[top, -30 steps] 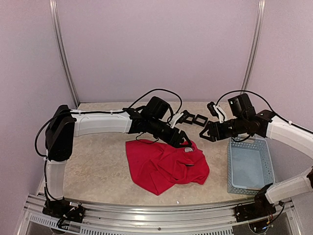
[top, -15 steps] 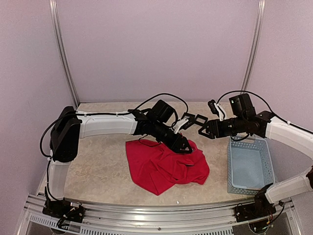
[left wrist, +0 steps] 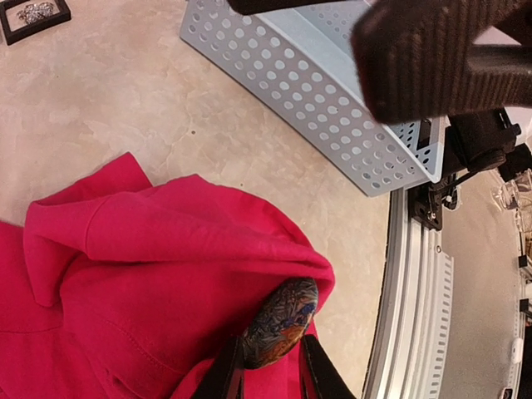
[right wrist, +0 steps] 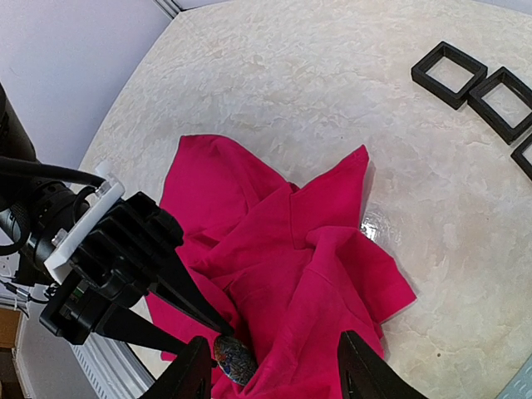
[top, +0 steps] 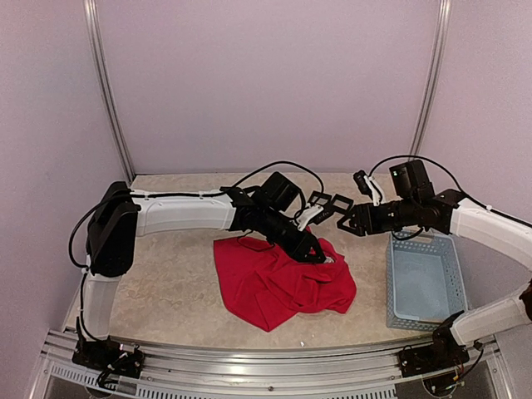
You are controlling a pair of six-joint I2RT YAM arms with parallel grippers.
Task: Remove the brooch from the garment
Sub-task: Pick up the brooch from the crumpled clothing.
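Brooch point(left wrist: 281, 324) first: an oval, multicoloured piece, sitting on a fold of the red garment point(top: 278, 287) low in the left wrist view, near the cloth's right edge. The garment lies crumpled on the table point(top: 166, 283) at the centre of the overhead frame. The left arm stretches in from the left, its white forearm level and its wrist tipped down onto the garment's upper right part. The left gripper point(left wrist: 270, 339) has its jaws drawn in narrow, the fingertips just at the near end of the brooch and still apart. That's not yet a pinch on the brooch! The right arm comes in from the right edge and reaches leftward. The right gripper point(top: 342, 223) hangs above the table just right of centre, beside the black square frames point(top: 331, 202). Its jaws stand wide with nothing between them. The pale blue basket point(top: 422, 283) sits lower right, apart from the cloth.
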